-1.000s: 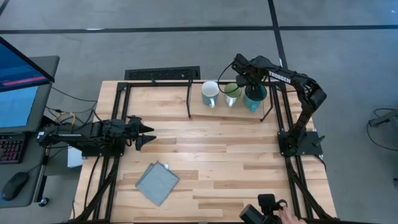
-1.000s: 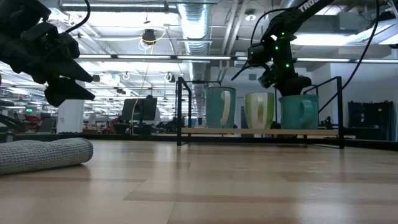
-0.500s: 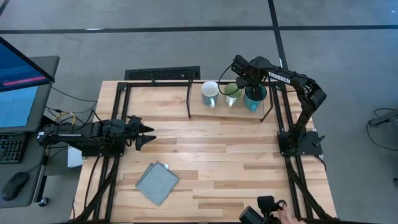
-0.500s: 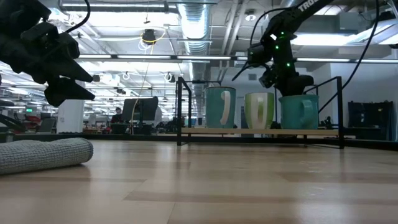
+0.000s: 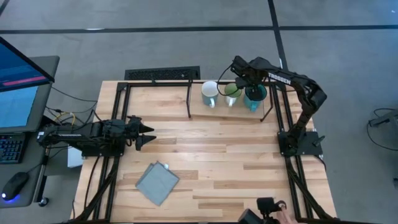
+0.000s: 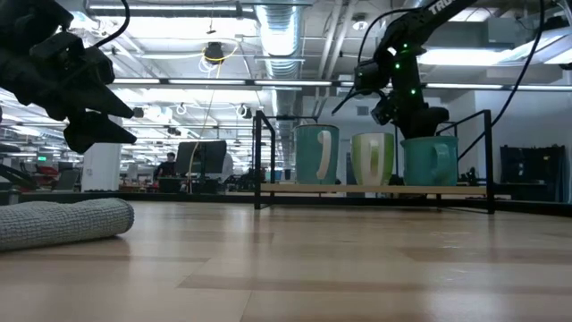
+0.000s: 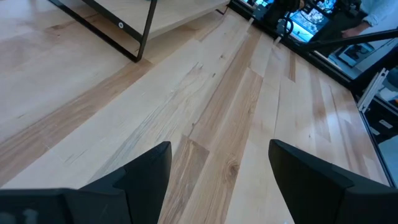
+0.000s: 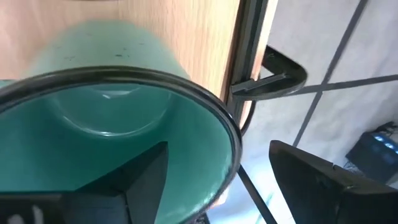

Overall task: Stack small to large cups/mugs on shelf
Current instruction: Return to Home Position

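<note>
Three mugs stand upright in a row on the shelf at the table's far right: a blue mug with a white inside, a light green mug and a larger teal mug. My right gripper hangs over the teal mug, pointing steeply down and open. One finger is inside the mug and the other outside, with the rim between them and clear of both. My left gripper waits open above the table's left side, with nothing between its fingers.
A folded grey cloth lies near the table's front left. Black frame rails and the shelf's thin legs stand close to the mugs. Bare wood lies between the shelf and the cloth.
My right gripper has opened wider over the teal mug's rim without shifting from its place. The three mugs have stayed where they stood on the shelf.
</note>
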`<action>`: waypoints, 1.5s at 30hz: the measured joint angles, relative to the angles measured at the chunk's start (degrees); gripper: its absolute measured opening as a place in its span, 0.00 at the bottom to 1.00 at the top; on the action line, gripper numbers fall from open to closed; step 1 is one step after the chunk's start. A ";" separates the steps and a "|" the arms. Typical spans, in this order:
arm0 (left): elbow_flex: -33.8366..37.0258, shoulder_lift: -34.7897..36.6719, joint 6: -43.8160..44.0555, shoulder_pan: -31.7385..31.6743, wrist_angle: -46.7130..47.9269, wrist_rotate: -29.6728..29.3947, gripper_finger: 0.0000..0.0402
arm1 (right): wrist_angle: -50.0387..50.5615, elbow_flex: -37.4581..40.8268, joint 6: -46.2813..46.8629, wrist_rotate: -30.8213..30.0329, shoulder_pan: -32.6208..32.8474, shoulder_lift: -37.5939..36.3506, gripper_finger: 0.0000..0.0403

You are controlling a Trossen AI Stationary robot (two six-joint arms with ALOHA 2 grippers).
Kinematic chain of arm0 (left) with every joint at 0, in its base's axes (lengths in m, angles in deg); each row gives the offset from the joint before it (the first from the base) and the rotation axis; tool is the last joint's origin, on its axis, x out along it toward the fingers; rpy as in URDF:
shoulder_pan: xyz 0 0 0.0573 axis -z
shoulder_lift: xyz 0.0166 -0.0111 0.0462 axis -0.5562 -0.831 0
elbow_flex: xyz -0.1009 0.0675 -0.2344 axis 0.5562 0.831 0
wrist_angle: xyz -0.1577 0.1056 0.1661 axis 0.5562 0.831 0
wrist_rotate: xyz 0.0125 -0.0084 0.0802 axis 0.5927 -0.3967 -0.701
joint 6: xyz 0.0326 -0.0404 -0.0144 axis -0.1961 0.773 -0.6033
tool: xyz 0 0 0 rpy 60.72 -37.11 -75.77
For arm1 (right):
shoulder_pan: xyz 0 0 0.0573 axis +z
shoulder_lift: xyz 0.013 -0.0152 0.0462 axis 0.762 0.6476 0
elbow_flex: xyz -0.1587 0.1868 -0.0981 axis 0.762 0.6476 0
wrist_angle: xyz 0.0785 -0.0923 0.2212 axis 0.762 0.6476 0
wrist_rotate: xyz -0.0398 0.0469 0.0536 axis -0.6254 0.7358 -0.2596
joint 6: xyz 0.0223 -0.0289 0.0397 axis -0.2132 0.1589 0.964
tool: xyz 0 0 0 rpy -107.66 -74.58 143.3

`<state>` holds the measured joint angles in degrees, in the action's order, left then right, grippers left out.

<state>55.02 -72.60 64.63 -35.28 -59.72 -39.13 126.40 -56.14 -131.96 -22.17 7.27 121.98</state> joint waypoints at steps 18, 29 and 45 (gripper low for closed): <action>0.00 0.00 -0.02 -0.01 0.01 0.02 0.65 | 3.60 -5.09 5.16 -6.44 4.34 -3.08 0.75; 0.00 0.01 -2.95 -0.01 -9.03 0.11 0.65 | 3.64 -27.26 31.20 -0.03 11.08 -7.29 0.75; -2.02 0.02 -5.77 -0.01 -32.91 3.52 0.65 | -20.79 -15.79 34.79 34.60 27.76 -34.05 0.75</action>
<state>53.00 -72.58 58.86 -35.29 -92.64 -35.61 105.61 -71.92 -97.17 12.43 35.03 87.93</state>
